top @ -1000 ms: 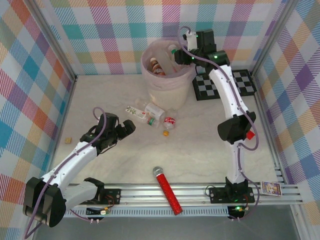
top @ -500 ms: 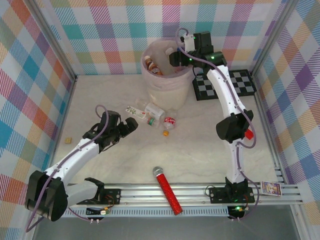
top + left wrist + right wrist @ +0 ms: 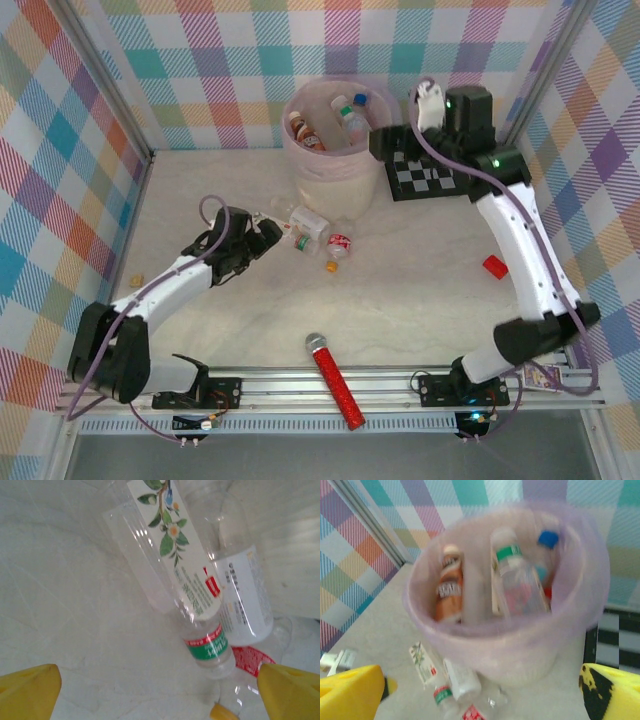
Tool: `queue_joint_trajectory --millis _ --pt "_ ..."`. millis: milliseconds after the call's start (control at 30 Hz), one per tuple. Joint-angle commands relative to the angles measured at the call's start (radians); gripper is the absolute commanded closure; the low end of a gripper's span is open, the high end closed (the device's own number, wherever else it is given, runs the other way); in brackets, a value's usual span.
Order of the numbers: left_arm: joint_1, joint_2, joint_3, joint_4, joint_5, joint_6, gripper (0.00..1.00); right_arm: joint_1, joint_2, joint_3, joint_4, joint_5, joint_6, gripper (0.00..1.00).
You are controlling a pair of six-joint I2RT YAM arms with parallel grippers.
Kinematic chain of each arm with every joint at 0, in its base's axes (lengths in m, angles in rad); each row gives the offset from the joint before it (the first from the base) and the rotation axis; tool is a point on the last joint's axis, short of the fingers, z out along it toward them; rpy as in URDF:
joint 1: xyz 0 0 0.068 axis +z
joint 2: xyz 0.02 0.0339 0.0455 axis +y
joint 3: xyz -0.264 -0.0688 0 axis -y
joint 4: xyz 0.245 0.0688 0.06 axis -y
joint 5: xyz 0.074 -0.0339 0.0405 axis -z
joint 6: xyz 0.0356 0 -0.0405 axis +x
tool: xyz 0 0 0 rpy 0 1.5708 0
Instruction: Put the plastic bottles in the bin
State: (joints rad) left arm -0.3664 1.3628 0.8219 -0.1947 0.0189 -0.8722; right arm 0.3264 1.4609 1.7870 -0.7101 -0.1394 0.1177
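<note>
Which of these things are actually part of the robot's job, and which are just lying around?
Part of the job:
- round cream wastebasket lined with a pink bag
- plastic bottles already inside it
- clear plastic bottles lying in front of it

Just lying about:
- long red glittery microphone
- flat black-and-white checkerboard
- small red block
- small tan cube

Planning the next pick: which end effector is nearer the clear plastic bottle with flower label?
Left. The left end effector is beside the bottle; the right end effector is far off, by the round beige bin.
</note>
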Motion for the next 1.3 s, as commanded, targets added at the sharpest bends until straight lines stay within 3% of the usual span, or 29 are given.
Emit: queue_joint_trajectory --millis 0,200,467,733,1000,1267 --pt "-0.007 0.065 0.046 0.067 -0.082 -0.078 0.0 -0.023 -0.084 -0.196 0.03 0.0 0.083 0.01" --pt "-0.011 0.257 0.16 0.111 -0.068 -0.121 0.0 -0.043 -0.276 -0.49 0.003 0.037 0.118 0.0" --pt "-0.017 0.37 0.174 0.194 -0.084 -0.188 0.06 -0.058 -0.411 -0.65 -0.035 0.047 0.149 0.0" --pt "-0.022 0.407 0.149 0.238 -0.113 -0.228 0.2 -0.064 -0.484 -0.774 0.015 0.051 0.22 0.01" --pt "-0.022 0.352 0.137 0.235 -0.13 -0.214 0.36 -0.066 -0.501 -0.773 0.008 0.079 0.221 0.01" --pt "-0.021 0.214 0.145 0.157 -0.211 -0.139 0.38 -0.067 -0.491 -0.779 0.024 0.067 0.237 0.02"
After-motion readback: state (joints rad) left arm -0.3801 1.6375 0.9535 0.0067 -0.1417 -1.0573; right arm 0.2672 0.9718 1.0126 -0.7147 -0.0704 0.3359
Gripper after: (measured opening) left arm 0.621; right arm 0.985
